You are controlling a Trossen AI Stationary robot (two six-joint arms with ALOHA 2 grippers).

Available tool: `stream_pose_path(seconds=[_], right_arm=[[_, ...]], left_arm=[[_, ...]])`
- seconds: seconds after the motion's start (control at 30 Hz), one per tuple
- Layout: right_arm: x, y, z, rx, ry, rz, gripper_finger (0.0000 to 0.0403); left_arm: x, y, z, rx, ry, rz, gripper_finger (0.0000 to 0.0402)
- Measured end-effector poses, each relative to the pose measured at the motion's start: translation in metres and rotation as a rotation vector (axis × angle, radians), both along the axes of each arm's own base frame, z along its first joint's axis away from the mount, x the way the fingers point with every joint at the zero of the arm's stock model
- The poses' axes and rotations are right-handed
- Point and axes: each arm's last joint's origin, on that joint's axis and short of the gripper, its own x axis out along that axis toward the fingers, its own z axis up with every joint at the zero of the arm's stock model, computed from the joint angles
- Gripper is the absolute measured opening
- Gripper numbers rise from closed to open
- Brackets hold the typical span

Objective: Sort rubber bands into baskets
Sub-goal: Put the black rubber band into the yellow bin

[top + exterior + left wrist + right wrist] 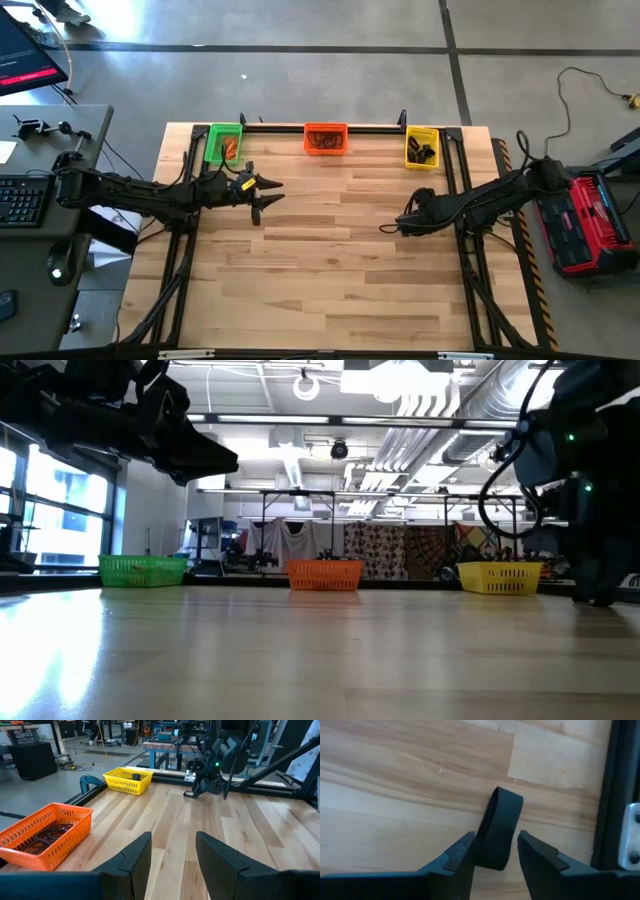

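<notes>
Three baskets stand along the table's far edge: green (224, 142) holding an orange rubber band (230, 148), orange (326, 138) holding dark bands (47, 836), yellow (421, 148) holding black ones (426, 154). My right gripper (385, 228) points steeply down at the right of the table, open. A wide black rubber band (497, 827) stands on its edge on the wood between its fingers. My left gripper (268, 198) hovers open and nearly level near the green basket, with nothing between its fingers (172, 837). My right gripper (495, 836) comes at the black band from above, with a finger on each side of the band's near end (490, 860). One finger (465, 850) lies right against the band and the other stands a little apart. I cannot tell whether it touches. The band rests on the table.
Black frame rails (455, 170) run along the table's left, right and far sides, one of them close beside my right gripper (615, 795). Bare wood (330, 270) fills the middle and near part of the table.
</notes>
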Motion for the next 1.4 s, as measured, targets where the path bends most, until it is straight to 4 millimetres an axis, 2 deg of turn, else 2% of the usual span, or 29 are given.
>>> stream_pose_path(seconds=[0.17, 0.27, 0.37, 0.43, 0.57, 0.7, 0.9, 1.1, 1.27, 1.4], right_arm=[[-0.002, 0.000, -0.005, 0.014, -0.013, -0.006, 0.0120], [-0.001, 0.000, -0.005, 0.019, -0.016, 0.018, 0.0080], [0.000, 0.000, -0.005, 0.022, -0.013, 0.044, 0.0023], [0.002, 0.001, -0.004, 0.027, -0.021, 0.071, 0.0008], [0.015, 0.001, 0.010, -0.017, -0.063, 0.128, 0.0012], [0.029, -0.007, 0.036, -0.104, -0.062, 0.168, 0.0003], [0.040, -0.047, 0.073, -0.206, 0.020, 0.154, 0.0001], [0.039, -0.107, 0.096, -0.248, 0.077, 0.145, 0.0001], [0.024, -0.162, 0.095, -0.224, 0.021, 0.109, 0.0000], [0.006, -0.195, 0.085, -0.244, -0.066, 0.051, 0.0000]], left_arm=[[0.000, 0.000, 0.000, 0.002, -0.003, 0.000, 0.0146], [0.000, 0.000, 0.000, 0.011, -0.002, -0.002, 0.0146], [0.000, 0.000, 0.000, 0.020, 0.000, -0.003, 0.0146], [0.000, 0.000, 0.000, 0.020, 0.000, -0.003, 0.0146], [0.000, 0.000, 0.000, 0.020, 0.000, -0.003, 0.0146], [0.000, 0.000, 0.000, 0.020, -0.001, -0.003, 0.0146], [0.000, 0.000, 0.001, 0.021, -0.005, -0.002, 0.0146], [0.000, 0.000, 0.001, 0.021, -0.009, -0.003, 0.0146], [0.000, 0.000, 0.002, 0.023, -0.018, -0.002, 0.0146], [0.000, 0.000, 0.003, 0.039, -0.021, -0.004, 0.0146]])
